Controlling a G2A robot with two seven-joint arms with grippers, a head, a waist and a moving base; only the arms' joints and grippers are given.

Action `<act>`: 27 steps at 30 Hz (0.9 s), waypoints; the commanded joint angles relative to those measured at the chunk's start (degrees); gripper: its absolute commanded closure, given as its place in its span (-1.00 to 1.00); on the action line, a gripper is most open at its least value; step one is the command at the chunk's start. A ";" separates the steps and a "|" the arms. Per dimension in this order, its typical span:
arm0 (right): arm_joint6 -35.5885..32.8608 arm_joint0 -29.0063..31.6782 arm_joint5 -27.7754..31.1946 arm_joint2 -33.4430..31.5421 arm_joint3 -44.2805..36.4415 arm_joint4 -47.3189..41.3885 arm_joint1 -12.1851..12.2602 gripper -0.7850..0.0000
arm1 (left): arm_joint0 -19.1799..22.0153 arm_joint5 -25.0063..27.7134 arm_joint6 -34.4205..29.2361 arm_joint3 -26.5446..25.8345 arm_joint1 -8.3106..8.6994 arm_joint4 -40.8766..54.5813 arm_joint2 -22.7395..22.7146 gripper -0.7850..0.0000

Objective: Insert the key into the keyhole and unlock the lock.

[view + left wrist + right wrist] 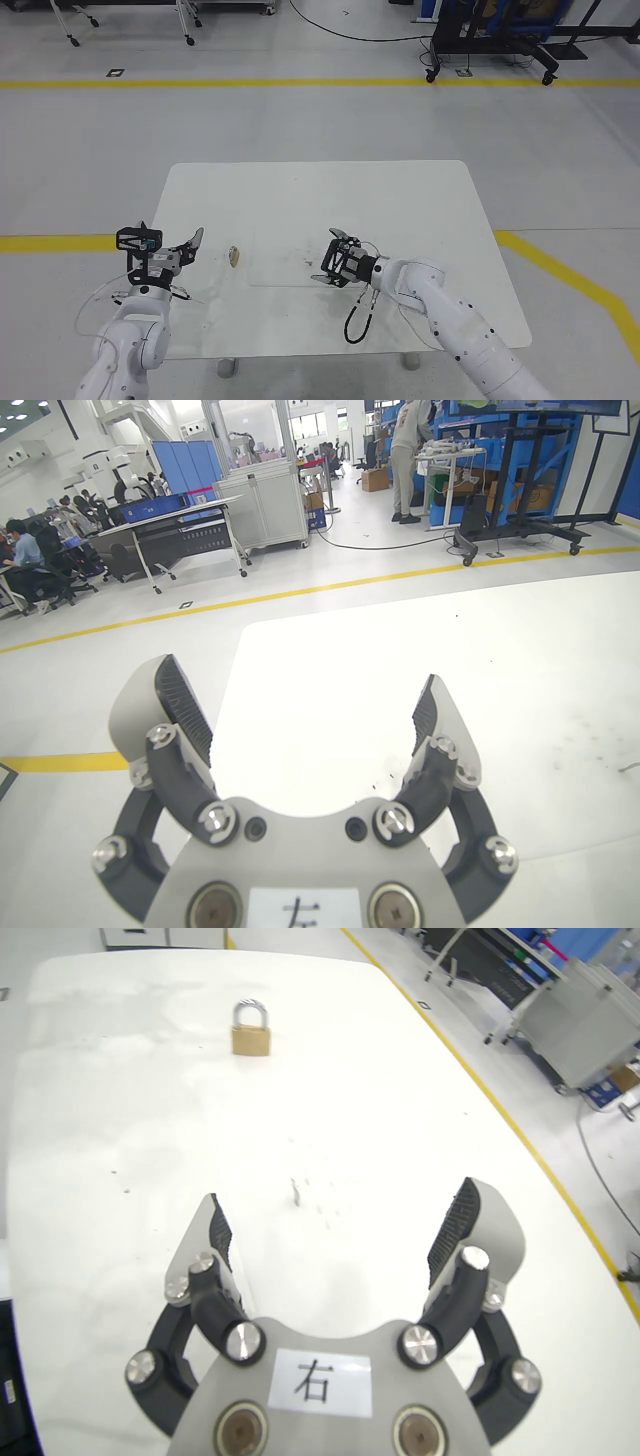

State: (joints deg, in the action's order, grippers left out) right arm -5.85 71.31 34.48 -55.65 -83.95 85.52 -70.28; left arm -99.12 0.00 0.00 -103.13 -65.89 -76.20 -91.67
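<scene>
Nearest, at the near left of the tabletop (400, 200): left gripper (300, 677), spread wide, nothing between its ribbed pads (182, 705). One finger out past the tabletop's left edge over the floor, the other over the white surface. Pointed toward the far side of the room.

About level with it, just right of the tabletop's middle: right gripper (342, 1193), likewise wide open and holding nothing. Low over the surface, aimed leftward across the tabletop toward the lock.

Just ahead of the right gripper, lying on the surface: small grey sliver (296, 1194) among a few dark scuff marks. Too small to tell what.

Between the two grippers, closer to the left one and well apart from the right: brass padlock (251, 1039). Silver shackle seated in the body, broad face turned toward the right gripper. Touching neither gripper. Standing on its base. Keyhole too small to make out.

Beyond the tabletop's far edge, on the pale floor: yellow line (300, 82) running left to right. Farther still, at the far right: black wheeled stand (490, 45), with a dark cable trailing across the floor beside it.
</scene>
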 commanded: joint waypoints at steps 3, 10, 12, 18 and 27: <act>-1.68 -4.88 4.21 3.59 5.68 -0.08 -0.95 -0.34 | 0.00 0.00 0.00 0.00 0.00 0.00 0.00 -1.00; -2.46 -10.47 6.44 8.17 12.23 -1.05 -2.71 0.18 | 0.00 0.00 0.00 0.00 0.00 0.00 0.00 -1.00; -2.24 -11.24 6.68 9.16 13.23 -0.66 -3.03 0.29 | 0.00 0.00 0.00 0.00 0.00 0.00 0.00 -1.00; -3.45 -12.77 5.81 11.25 15.54 1.00 -3.74 0.55 | 0.00 0.00 0.00 0.00 0.00 0.00 0.00 -1.00; -0.98 -12.12 6.28 8.70 13.02 1.36 -2.82 1.00 | 0.00 0.00 0.00 0.00 0.00 0.00 0.00 -1.00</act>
State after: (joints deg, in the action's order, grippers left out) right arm -7.19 58.81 40.61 -46.39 -70.06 86.84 -73.34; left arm -99.12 0.00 0.00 -103.13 -65.89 -76.20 -91.67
